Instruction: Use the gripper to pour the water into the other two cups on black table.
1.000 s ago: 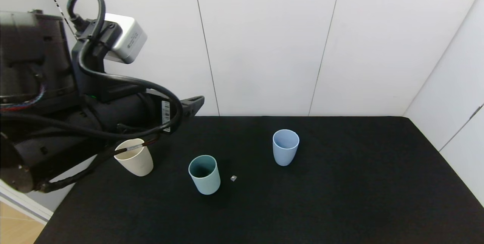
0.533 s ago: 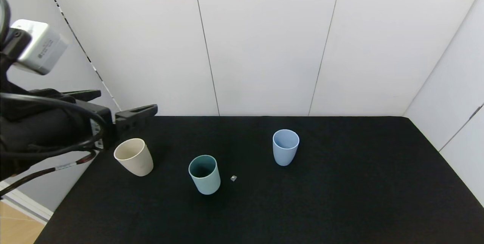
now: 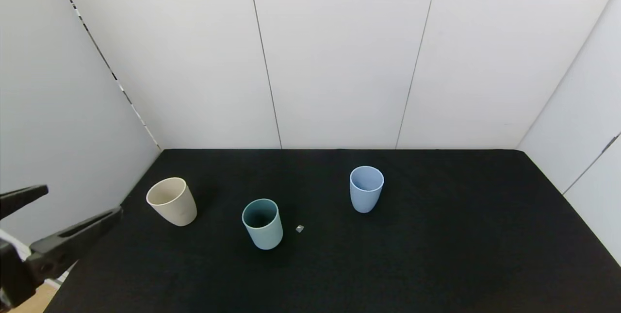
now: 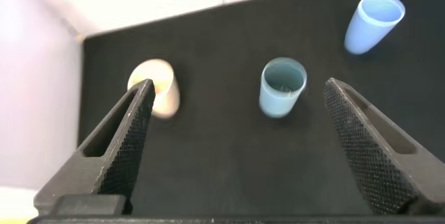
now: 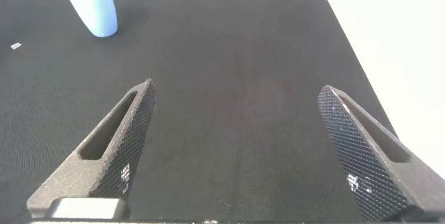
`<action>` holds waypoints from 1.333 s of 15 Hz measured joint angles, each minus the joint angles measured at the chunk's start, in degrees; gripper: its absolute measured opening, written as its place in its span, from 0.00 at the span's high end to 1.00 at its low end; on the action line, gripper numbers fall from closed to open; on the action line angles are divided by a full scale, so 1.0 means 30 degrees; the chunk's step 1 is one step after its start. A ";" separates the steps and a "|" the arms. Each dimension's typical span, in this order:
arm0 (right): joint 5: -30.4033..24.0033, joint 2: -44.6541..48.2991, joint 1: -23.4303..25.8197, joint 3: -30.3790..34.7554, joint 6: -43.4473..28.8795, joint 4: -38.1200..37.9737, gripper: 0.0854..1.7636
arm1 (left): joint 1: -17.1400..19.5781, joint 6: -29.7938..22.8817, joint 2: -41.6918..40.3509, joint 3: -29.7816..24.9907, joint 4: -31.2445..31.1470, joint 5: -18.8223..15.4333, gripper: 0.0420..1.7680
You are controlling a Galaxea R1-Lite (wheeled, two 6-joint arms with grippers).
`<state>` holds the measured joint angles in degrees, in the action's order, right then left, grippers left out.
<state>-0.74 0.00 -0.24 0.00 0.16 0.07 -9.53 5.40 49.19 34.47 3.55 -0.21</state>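
Three cups stand upright on the black table (image 3: 398,264): a beige cup (image 3: 172,201) at the left, a teal-green cup (image 3: 262,223) in the middle and a light blue cup (image 3: 366,188) farther right. My left gripper (image 3: 83,200) is open and empty at the table's left edge, high above the table top, well short of the beige cup. Its wrist view looks down between wide-apart fingers (image 4: 125,137) at the beige cup (image 4: 161,88), the teal cup (image 4: 281,87) and the blue cup (image 4: 372,22). My right gripper (image 5: 237,88) is open and empty over bare table, and is out of the head view.
A tiny grey speck (image 3: 300,228) lies just right of the teal cup. White wall panels (image 3: 339,60) close the table at the back and on both sides. The blue cup (image 5: 92,8) stands far from the right gripper.
My left arm has drawn back from above the beige cup, down and to the left, until only its open fingers show. The cups have not moved.
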 joint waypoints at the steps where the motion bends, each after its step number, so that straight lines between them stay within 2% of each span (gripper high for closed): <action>1: 0.0000 0.0000 0.0000 0.0000 0.0008 0.0000 0.03 | 0.0370 -0.0012 -0.1008 -0.0801 -0.0089 -0.0057 0.03; 4: 0.0000 0.0000 0.0000 0.0000 0.0008 0.0000 0.03 | 0.1260 -0.0049 -0.3702 -0.2593 -0.0199 -0.0699 0.03; 8: 0.0000 0.0000 0.0000 0.0000 0.0008 0.0000 0.03 | 0.2446 -0.0057 -0.6624 -0.3499 -0.2109 -0.1841 0.03; 20: 0.0000 0.0000 0.0000 0.0000 0.0016 0.0000 0.03 | 0.3040 -0.0028 -1.4174 -0.7477 -0.2588 -0.3312 0.03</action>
<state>-0.74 0.00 -0.24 0.00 0.21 0.07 -0.41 5.32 6.67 12.04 -4.22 -10.14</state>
